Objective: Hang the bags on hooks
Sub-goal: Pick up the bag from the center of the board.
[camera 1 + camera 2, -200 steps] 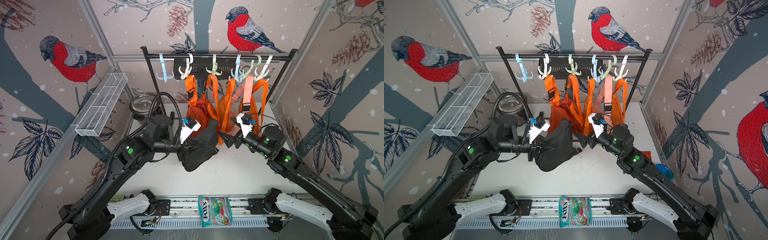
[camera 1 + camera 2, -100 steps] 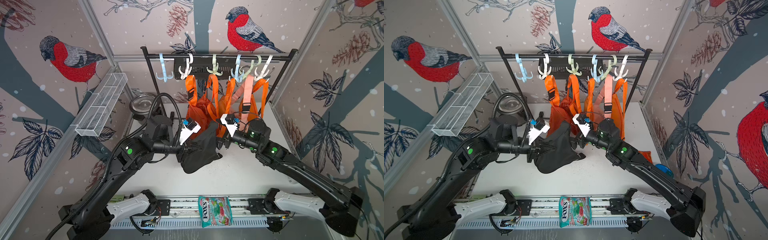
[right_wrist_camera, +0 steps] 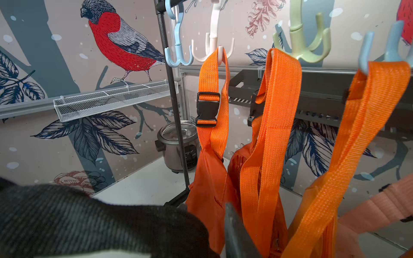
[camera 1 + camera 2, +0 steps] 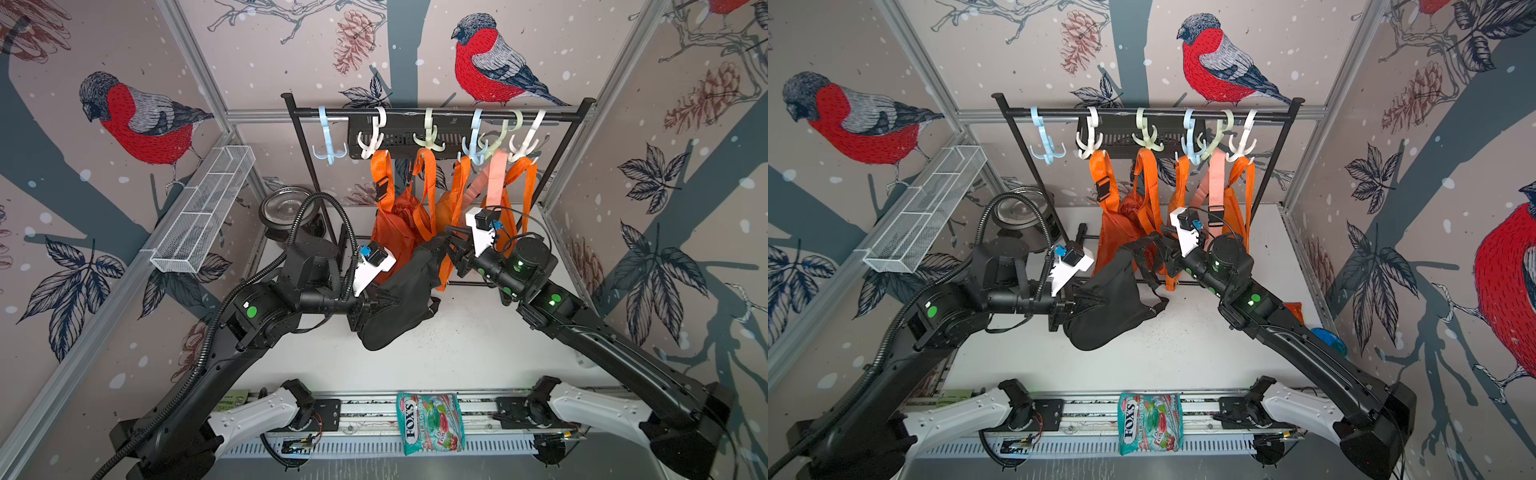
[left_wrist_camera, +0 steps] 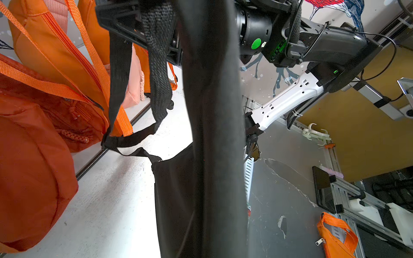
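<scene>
A black bag [image 4: 399, 299] [image 4: 1108, 307] hangs above the white table, with my left gripper [image 4: 365, 303] [image 4: 1073, 309] shut on its side. In the left wrist view the black bag [image 5: 212, 134] hides those jaws. My right gripper [image 4: 451, 245] [image 4: 1165, 245] sits at the bag's woven strap [image 5: 158, 67] just below the rack. The right wrist view shows the strap [image 3: 89, 219] lying across one jaw, with a thin gap to the bare finger [image 3: 234, 227]. An empty light-blue hook [image 4: 329, 147] [image 3: 178, 55] hangs at the rail's left end.
Several orange bags [image 4: 399, 224] and a pink one fill the other hooks on the black rail [image 4: 436, 111]. A steel pot [image 4: 286, 208] stands behind the rack's left post. On the left wall is a wire basket [image 4: 203, 216]. A sweets packet [image 4: 430, 422] lies at the front.
My right arm has moved slightly up and back to the black bag's strap, and its jaws have narrowed round it. The left gripper still holds the bag, hardly moved.
</scene>
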You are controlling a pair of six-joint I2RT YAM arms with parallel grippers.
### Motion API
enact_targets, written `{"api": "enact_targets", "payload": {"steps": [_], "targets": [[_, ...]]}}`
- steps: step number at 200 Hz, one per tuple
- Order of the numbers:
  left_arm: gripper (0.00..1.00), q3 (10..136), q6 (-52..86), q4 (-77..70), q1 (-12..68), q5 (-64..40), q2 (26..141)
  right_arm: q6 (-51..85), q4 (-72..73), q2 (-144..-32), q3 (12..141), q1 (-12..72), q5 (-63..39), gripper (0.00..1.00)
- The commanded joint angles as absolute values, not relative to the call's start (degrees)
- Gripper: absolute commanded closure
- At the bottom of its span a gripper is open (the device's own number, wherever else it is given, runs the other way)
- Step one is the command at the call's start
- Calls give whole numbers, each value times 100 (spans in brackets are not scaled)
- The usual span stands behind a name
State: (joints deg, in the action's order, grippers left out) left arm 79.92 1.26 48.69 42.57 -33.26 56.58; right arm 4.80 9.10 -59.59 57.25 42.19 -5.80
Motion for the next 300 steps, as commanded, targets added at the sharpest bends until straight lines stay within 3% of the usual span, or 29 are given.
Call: {"api": "enact_targets", "payload": {"steps": [1,8,24,68,131,207,235,247,263,272,281,300], "targets": [[100,7963,55,4783,4255,-3305,5632,474,1072,-5849,5689,4219,-686,57],[100,7951,61,4781,4254,-3300,5627,420,998,-5798,5673,4221,-821,47],[100,7943,55,4781,4254,-3261,5639,323,829,-5598,5540,4234,-932,36],[100,7973,-7,4806,4254,-3287,5677,66,537,-4934,4993,4236,-1349,15],[100,8024,3,4805,4258,-3349,5750,-217,203,-5203,5096,4348,-1811,1],[100,8051,0,4833,4258,-3373,5755,-544,206,-5861,5385,4876,-1661,1],[100,8024,-7,4825,4259,-3366,5729,-354,449,-6000,5479,4774,-1122,2],[100,8024,-1,4816,4258,-3362,5713,-182,570,-6059,5526,4644,-943,11],[100,7992,6,4792,4259,-3366,5674,-39,685,-6094,5572,4498,-790,34],[100,7948,25,4761,4254,-3374,5643,4,789,-6083,5557,4442,-777,40],[100,7905,56,4727,4254,-3390,5619,17,887,-6063,5529,4391,-804,40],[100,7756,97,4638,4254,-3479,5531,-4,926,-6102,5599,4283,-997,28]]}}
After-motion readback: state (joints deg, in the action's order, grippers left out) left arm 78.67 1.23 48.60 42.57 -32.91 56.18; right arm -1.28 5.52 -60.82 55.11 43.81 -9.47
